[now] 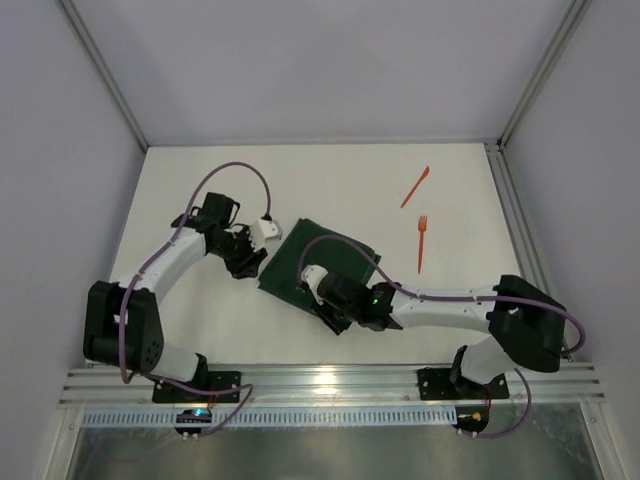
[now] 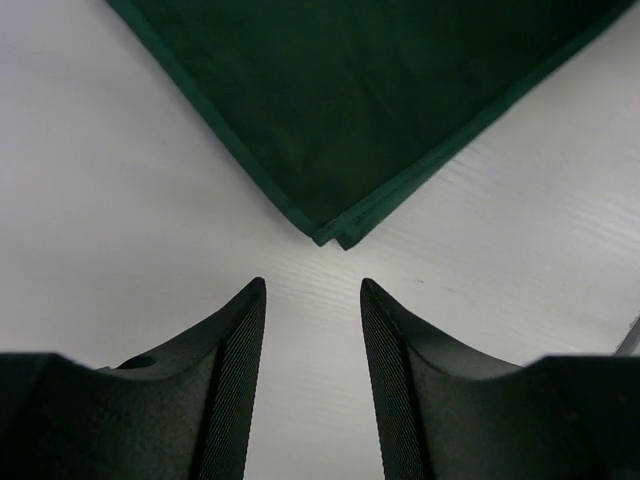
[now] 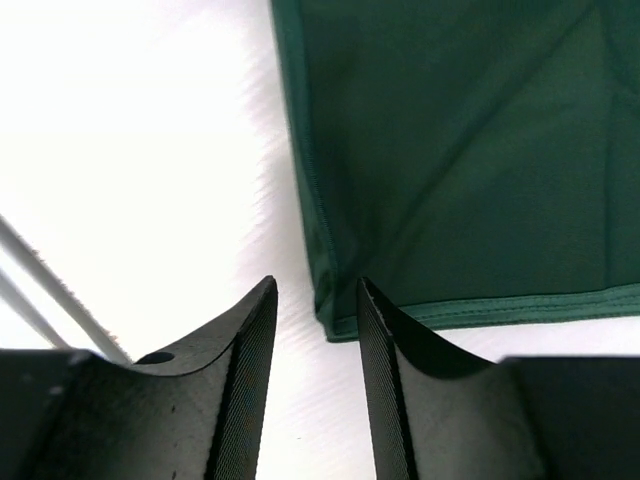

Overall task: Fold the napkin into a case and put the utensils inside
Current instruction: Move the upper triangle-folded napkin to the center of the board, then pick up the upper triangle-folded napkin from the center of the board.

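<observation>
the right gripper [image 3: 315,300] and the left gripper [image 2: 312,300] each hover just off a corner of the napkin [image 1: 318,262], jaws parted a narrow way with nothing between them. the napkin lies flat mid-table [image 1: 200,190] as a dark green folded square, its hemmed edges stacked in layers at the corners. farther back on the right, well apart from it, lie the orange fork [image 1: 421,243] and knife [image 1: 416,187].

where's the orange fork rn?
Top view: the fork lies on the table's right side, just below the knife-like piece, right of the napkin, clear of both grippers.
</observation>
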Controlling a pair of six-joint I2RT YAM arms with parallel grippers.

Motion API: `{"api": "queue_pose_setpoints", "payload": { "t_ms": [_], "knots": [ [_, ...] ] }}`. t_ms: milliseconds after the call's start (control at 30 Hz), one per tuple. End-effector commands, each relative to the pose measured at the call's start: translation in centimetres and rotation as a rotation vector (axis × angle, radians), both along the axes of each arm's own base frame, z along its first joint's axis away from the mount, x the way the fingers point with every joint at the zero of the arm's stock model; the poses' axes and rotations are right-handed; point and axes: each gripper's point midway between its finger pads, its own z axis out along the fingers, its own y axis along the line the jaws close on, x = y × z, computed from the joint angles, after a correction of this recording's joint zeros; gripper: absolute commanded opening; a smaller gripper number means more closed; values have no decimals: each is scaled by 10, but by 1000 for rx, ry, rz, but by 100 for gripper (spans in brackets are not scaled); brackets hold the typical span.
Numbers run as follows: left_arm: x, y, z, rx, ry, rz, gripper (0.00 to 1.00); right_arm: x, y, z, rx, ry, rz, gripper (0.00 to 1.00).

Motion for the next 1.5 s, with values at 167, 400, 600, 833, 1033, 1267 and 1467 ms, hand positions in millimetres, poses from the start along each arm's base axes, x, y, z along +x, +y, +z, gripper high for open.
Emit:
{"api": "queue_pose_setpoints", "payload": {
  "t_ms": [167, 400, 600, 833, 1033, 1267, 1467],
  "knots": [
    [-25, -13, -13, 76, -277, -514, 51, -14, 16, 35, 317, 94, -2, 43],
    [-16, -16, -42, 155, -339, -539, 55, 5, 5, 27, 335, 133, -168, 37],
    [-15, -15, -56, 182, -292, -526, 50, 0, -4, 10, 303, 158, -195, 19],
    [-30, -16, -73, 203, -240, -558, 47, -7, -17, -6, 279, 191, -253, 10],
    [-37, -15, -74, 212, -229, -576, 48, -2, -32, -13, 241, 172, -338, 4],
    [-43, -11, -88, 269, -233, -616, 49, -2, -30, -4, 273, 167, -328, 4],
    [-42, -15, -90, 271, -247, -622, 22, -3, -26, 2, 319, 169, -304, 4]
  ]
}}
